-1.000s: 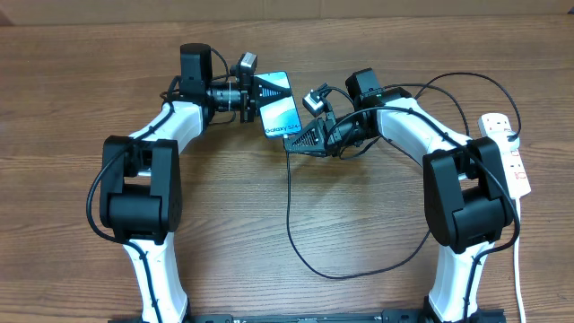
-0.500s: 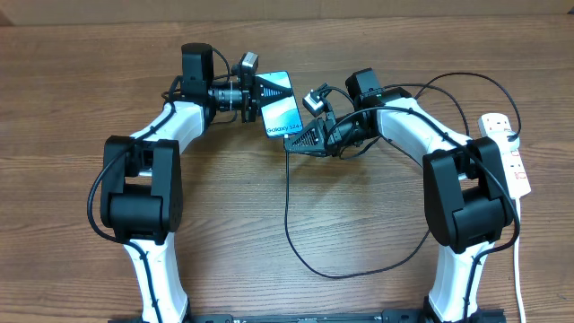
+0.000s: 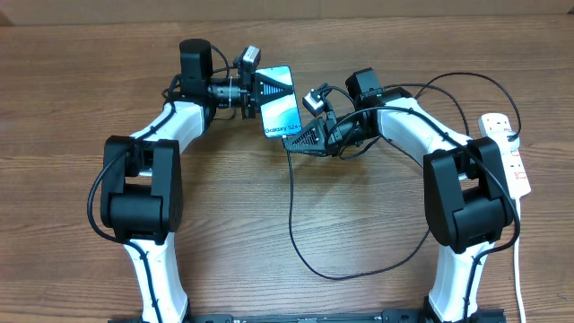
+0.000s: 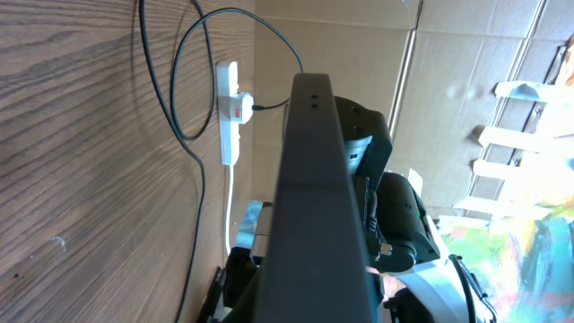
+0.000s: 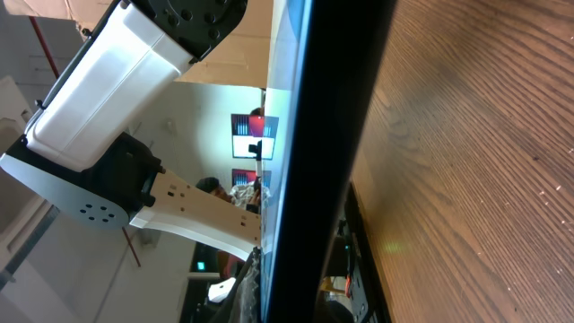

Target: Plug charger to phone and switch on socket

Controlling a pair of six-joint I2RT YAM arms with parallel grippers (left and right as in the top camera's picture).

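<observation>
Just ahead of the closed right gripper (image 3: 297, 139), which pinches the thin black charger cable (image 3: 291, 206), the slim teal-screened smartphone (image 3: 282, 112) is clamped in the left gripper (image 3: 272, 88), its long axis running between the two.

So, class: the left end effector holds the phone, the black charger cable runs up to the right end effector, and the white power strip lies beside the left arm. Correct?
Not quite. The overhead view shows the white power strip lying beside the right arm, not the left. The rest of the statement stands.
</observation>
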